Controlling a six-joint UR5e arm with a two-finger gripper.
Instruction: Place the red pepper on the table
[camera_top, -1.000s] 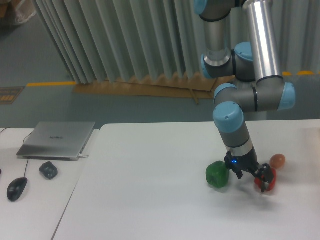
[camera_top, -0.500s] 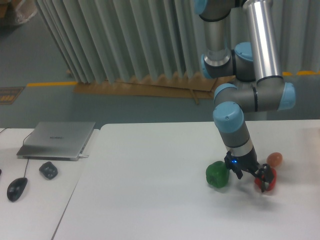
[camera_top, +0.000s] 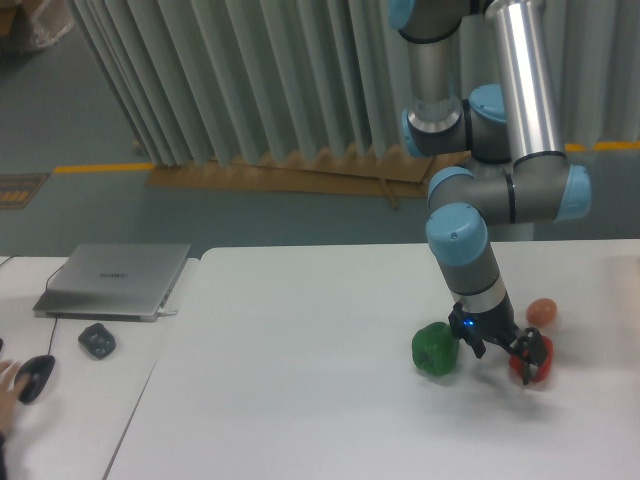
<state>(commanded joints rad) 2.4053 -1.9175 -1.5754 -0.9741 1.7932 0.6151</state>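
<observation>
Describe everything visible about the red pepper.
The red pepper is a small, bright red, rounded item with a smooth, slightly glossy look, low at the right side of the white table. The dark fingers of the gripper straddle it and hide much of its top, so no stem can be made out. It seems to sit on or just above the tabletop; contact cannot be told. The green pepper lies apart to its left, the pale orange ball behind it.
</observation>
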